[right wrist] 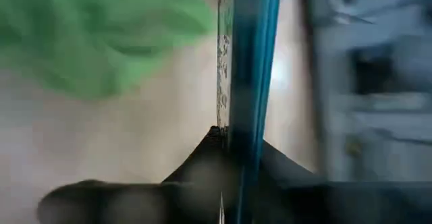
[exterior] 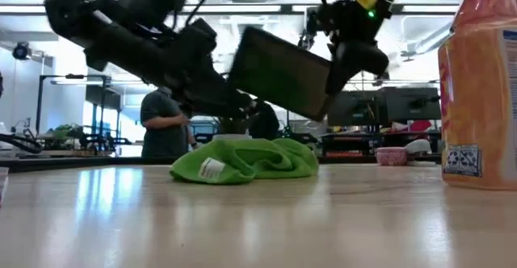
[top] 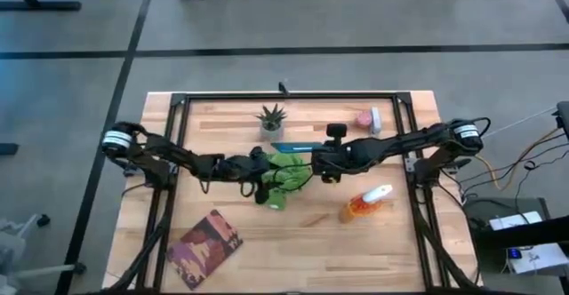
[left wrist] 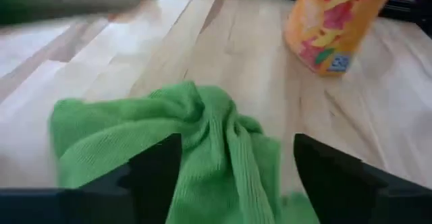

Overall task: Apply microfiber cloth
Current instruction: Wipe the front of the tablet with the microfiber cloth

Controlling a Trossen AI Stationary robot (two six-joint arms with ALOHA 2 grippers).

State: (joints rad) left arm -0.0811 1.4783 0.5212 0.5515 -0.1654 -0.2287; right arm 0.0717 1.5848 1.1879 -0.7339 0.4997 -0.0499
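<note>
The microfiber cloth (top: 286,176) lies bunched in a heap near the middle of the wooden counter (top: 222,135), resting on the surface with a small white label showing on one fold in the low view (exterior: 212,169). The left end effector (top: 263,188) sits right at the cloth: in the left wrist view its two dark fingers (left wrist: 155,177) stand spread apart with the green fabric (left wrist: 202,150) lying between and just ahead of them, not pinched.

The right end effector (top: 317,162) is just beside the cloth on its right-edge side, pressed together on a dark flat tablet (exterior: 283,70), which it holds tilted and raised off the counter above the cloth. In the right wrist view the tablet's thin blue-tinted edge (right wrist: 246,62) runs up from between the fingers, with the cloth (right wrist: 88,35) beyond it.

An orange spray bottle (top: 364,204) with a white head lies toward the counter's right edge, well apart from the cloth. A small potted plant (top: 272,119) stands near the far edge, and a brown patterned pad (top: 204,246) lies toward the near-left corner. A person (exterior: 164,123) stands in the room behind the counter.
</note>
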